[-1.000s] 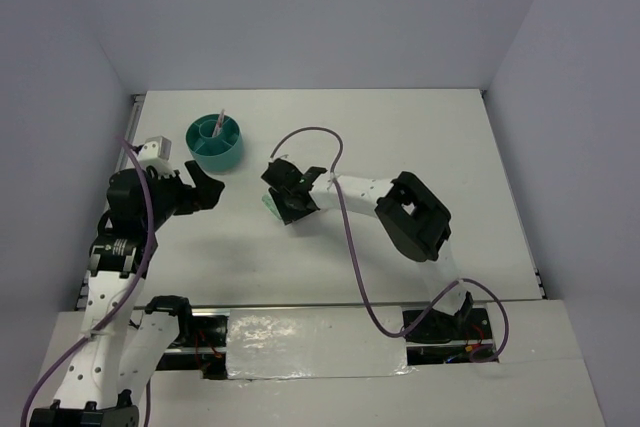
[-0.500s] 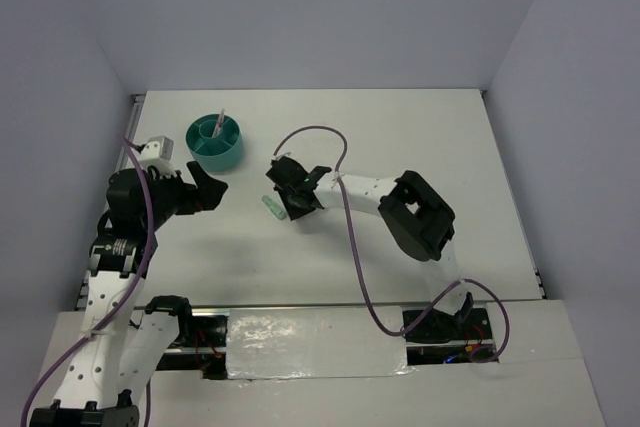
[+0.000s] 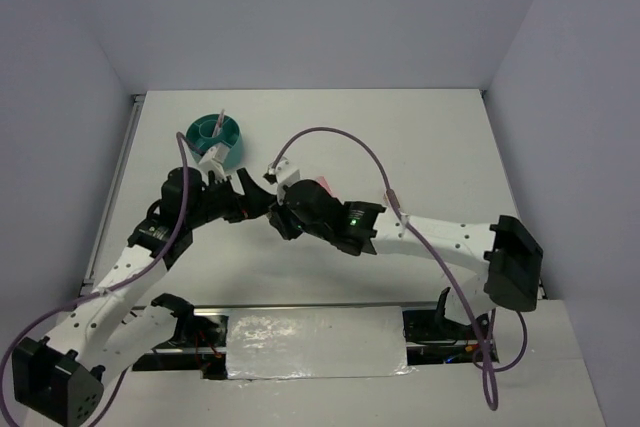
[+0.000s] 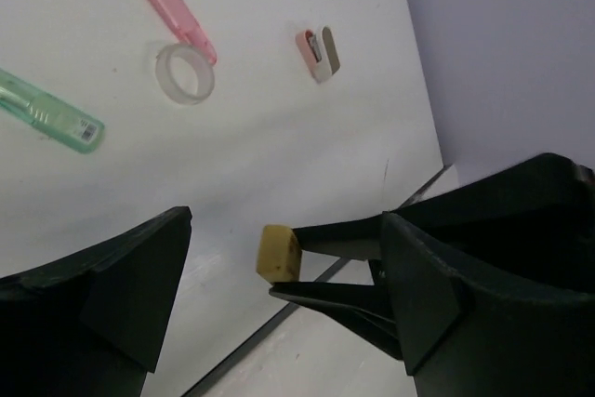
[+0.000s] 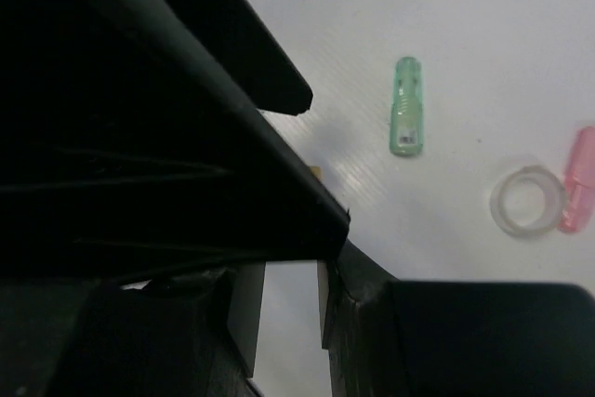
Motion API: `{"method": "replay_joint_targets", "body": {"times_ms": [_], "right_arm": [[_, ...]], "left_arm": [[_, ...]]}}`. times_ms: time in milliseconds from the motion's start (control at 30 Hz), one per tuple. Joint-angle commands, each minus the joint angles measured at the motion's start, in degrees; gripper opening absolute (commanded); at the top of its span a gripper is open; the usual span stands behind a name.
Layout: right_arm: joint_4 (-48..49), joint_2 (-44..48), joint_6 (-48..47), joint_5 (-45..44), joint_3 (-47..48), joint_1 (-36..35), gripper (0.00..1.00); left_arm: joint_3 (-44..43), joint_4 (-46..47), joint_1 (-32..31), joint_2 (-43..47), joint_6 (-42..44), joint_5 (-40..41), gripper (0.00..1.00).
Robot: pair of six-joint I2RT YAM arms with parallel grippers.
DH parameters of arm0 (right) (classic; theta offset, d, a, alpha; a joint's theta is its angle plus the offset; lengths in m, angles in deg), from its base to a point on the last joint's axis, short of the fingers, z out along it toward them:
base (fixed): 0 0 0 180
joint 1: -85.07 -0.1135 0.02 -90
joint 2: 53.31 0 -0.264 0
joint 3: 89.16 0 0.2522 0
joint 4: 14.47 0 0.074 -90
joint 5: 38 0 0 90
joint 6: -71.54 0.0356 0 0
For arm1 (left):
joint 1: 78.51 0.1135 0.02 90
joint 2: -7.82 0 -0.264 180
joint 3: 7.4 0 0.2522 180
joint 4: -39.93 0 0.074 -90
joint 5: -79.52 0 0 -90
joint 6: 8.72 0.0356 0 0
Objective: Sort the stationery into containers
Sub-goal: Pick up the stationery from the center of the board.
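In the left wrist view a small beige block (image 4: 279, 253) is pinched between the thin black tips of my right gripper, held above the table. My left gripper (image 4: 286, 218) stands open, one jaw on either side of that block. Seen from above, the left gripper (image 3: 252, 197) and right gripper (image 3: 276, 210) meet just in front of the round teal organizer (image 3: 215, 135), which has a pen (image 3: 220, 122) standing in it. On the table lie a mint-green block (image 4: 51, 113), a white tape ring (image 4: 184, 72) and a pink block (image 4: 181, 20). The right gripper (image 5: 290, 309) is largely hidden behind the left one's dark finger.
A small pink-and-beige piece (image 4: 319, 51) lies apart from the others, further towards the wall. The right wrist view also shows the mint-green block (image 5: 407, 104), the tape ring (image 5: 525, 200) and the pink block (image 5: 578, 178). The table's front edge (image 4: 279, 332) runs just below the grippers.
The right gripper closed on the beige block and lifted it off the table toward the front left. The left arm swung right and forward, so its open jaws now flank the block.
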Motion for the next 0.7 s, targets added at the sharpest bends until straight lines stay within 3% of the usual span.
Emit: {"method": "replay_joint_targets", "body": {"times_ms": [0,367,567,667], "right_arm": [[5.0,4.2,0.4,-7.4,-1.0,0.3,0.05],[11.0,11.2,-1.0,-3.6,-5.8,-0.1,0.06],[11.7,11.2,-1.7,-4.6,-5.9,-0.2,0.06],[11.6,10.8,-2.1,-4.6,-5.2,-0.1,0.06]], "left_arm": [[-3.0,5.6,-3.3,-0.9,-4.6,5.0,0.94],[0.9,13.0,-3.6,-0.2,-8.4,1.1,0.81],[0.5,13.5,-3.7,-1.3,-8.1,-0.4,0.61],[0.6,14.2,-3.8,-1.6,-8.0,-1.2,0.46]]}}
